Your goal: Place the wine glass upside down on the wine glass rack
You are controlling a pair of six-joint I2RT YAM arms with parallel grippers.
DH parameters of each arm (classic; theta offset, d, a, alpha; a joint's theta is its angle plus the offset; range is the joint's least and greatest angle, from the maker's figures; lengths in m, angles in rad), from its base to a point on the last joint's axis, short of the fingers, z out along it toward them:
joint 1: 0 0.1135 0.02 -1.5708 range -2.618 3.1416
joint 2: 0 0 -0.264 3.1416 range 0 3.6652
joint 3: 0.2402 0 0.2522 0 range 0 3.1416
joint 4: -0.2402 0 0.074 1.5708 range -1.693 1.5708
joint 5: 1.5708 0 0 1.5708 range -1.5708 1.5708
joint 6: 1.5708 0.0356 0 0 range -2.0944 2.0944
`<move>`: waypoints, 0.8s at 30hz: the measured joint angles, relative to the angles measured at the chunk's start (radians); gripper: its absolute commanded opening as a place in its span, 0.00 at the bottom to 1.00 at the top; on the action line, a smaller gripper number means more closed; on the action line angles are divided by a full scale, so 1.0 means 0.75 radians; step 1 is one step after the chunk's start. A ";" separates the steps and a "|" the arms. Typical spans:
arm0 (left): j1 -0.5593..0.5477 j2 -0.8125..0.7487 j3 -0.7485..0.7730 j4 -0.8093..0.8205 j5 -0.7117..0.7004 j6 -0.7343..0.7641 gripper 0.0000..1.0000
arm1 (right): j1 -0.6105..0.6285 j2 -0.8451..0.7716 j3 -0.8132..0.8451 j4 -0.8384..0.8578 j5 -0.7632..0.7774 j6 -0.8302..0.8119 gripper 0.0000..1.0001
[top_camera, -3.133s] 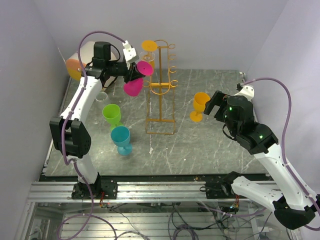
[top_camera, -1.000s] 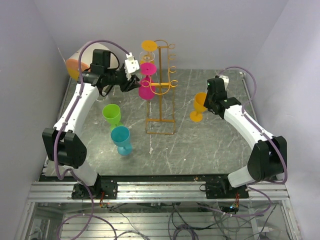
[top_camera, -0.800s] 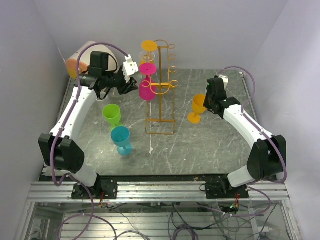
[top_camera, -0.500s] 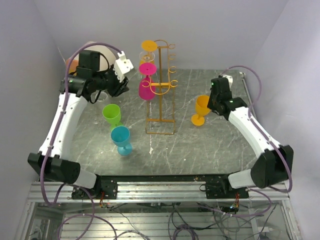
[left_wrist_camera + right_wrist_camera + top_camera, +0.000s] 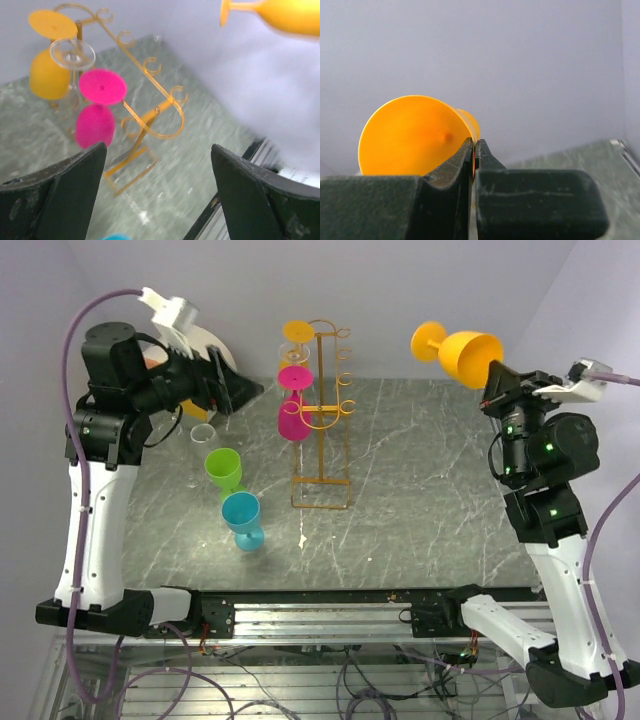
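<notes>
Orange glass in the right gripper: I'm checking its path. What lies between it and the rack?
Nothing: in the top view the stretch from the orange glass to the wine glass rack is bare.

Blurred orange wine glass [image 5: 280, 12], cut off at right (left wrist view), teal glass [image 5: 116, 237] clipped below

Upright on grey marble table [image 5: 420, 490], green cup [image 5: 224, 468] just beside teal cup [image 5: 241, 512]

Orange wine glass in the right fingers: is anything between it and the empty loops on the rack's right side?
Nothing visible. The orange wine glass is held high, with open air across to the wine glass rack. Its right-side loops are bare; the hung glasses are on its left side.
</notes>
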 measured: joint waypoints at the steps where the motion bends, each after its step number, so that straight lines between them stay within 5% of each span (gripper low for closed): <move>1: 0.035 0.004 -0.016 0.081 0.054 -0.131 0.96 | 0.000 -0.008 -0.011 0.077 -0.015 0.001 0.00; 7: 0.113 0.079 -0.103 0.481 0.100 -0.945 0.96 | 0.011 0.044 -0.123 0.464 -0.059 0.015 0.00; 12: 0.110 0.191 -0.103 0.680 0.089 -1.365 0.96 | 0.162 0.123 -0.315 0.821 0.011 -0.046 0.00; 24: 0.019 0.254 -0.111 0.875 0.031 -1.754 0.96 | 0.632 0.573 -0.375 1.826 0.107 -0.527 0.00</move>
